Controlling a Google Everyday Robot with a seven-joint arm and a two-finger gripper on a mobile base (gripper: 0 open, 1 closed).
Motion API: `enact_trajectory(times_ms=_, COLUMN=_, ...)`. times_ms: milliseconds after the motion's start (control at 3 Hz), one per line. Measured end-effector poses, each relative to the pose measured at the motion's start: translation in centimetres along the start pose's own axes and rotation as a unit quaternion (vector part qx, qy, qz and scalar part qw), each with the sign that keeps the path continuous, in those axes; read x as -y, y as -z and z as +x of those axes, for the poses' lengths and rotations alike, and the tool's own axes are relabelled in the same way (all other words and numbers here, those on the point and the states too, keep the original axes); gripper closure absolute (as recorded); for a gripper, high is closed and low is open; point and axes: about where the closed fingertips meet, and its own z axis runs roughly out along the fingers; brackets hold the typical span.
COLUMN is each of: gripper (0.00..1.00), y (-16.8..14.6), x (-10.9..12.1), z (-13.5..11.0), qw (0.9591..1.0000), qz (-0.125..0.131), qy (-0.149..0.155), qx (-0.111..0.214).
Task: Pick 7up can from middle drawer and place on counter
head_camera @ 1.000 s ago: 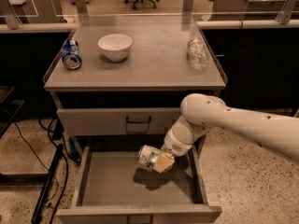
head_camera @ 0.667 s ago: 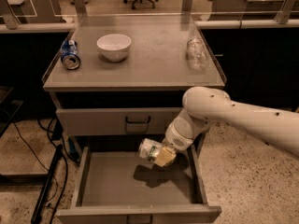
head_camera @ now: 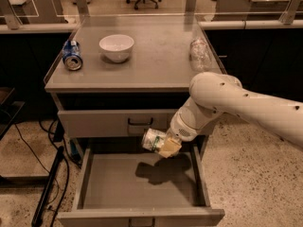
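In the camera view, the claw (head_camera: 166, 145) is clenched on one end of the can (head_camera: 152, 139). The can lies sideways in the air, over the floor of the open drawer (head_camera: 132, 188) and just under the shut drawer front (head_camera: 104, 123). Held by one end only, it could slip and drop back in. Going straight up, it could bump that front or the edge of the bench (head_camera: 156, 65). Up on top, it could knock the bottle (head_camera: 200, 53).
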Motion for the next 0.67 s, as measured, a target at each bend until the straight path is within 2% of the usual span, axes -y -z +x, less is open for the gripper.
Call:
enact_trajectory(times_ms=333, gripper=1.0, y=2.0, x=-0.5, z=-1.0, qw=0.9997, qz=0.015, qy=0.013, qx=0.014)
enact_trajectory(times_ms=667, gripper=1.0, y=5.4, x=0.0, z=-2.4, qw=0.9985, qz=0.04, qy=0.024, qx=0.029)
